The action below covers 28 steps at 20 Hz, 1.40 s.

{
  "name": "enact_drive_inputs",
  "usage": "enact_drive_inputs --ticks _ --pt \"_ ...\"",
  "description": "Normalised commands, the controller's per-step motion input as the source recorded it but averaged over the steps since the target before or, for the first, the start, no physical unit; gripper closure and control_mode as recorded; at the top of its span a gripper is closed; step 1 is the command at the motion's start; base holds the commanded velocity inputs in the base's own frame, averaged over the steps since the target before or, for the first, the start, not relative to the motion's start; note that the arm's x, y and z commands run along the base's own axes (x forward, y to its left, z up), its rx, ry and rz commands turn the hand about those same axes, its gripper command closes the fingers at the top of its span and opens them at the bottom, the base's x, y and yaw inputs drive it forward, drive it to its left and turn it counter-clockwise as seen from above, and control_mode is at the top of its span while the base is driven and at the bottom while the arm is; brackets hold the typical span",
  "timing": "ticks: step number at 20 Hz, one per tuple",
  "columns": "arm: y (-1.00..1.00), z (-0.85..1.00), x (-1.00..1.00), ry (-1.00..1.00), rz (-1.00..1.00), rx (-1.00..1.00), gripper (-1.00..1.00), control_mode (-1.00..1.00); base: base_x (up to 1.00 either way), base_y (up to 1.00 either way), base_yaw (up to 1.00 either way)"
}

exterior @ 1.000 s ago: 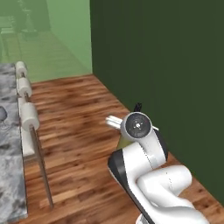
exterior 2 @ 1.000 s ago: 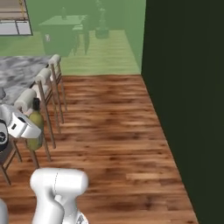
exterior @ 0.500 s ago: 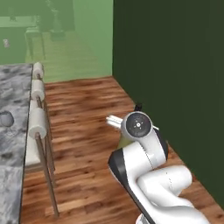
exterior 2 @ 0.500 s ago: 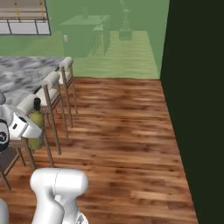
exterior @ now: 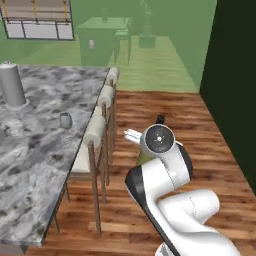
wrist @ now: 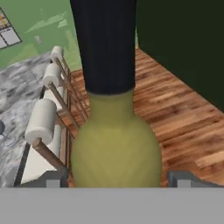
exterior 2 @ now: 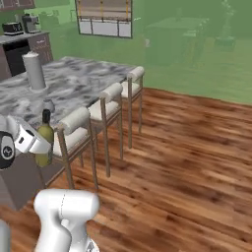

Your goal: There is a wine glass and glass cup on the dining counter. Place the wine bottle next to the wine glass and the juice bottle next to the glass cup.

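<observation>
right, my gripper (wrist: pixel 114 181) is clamped partway around the wine bottle (exterior 2: pixel 45 138), upright at my side, off the dining counter (exterior: pixel 35 150). the risk: stools (exterior 2: pixel 78 130) stand between us, and swinging wide could clip a backrest or topple that small glass (exterior: pixel 65 120).

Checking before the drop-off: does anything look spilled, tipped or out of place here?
Nothing stands out. The wine bottle sits upright in the gripper, off the floor beside the stools. On the dining counter, the grey cylinder and small glass stand upright, with no spill.
</observation>
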Motion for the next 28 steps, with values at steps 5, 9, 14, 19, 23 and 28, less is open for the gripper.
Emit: enact_drive_inputs --ticks 5,9,14,19,23,28 --pt "0.0 0.0 0.0 0.0 0.0 0.0 1.0 1.0 0.38 -0.05 0.71" --pt "0.0 0.0 0.0 0.0 0.0 0.0 1.0 1.0 0.4 -0.05 0.7" --pt "0.0 0.0 0.0 0.0 0.0 0.0 1.0 1.0 0.41 -0.06 0.67" --pt "0.0 0.0 0.0 0.0 0.0 0.0 1.0 1.0 0.47 -0.12 0.55" --pt "0.0 0.0 0.0 0.0 0.0 0.0 1.0 1.0 0.45 -0.21 0.39" --pt "0.0 0.0 0.0 0.0 0.0 0.0 1.0 1.0 0.5 -0.33 0.17"
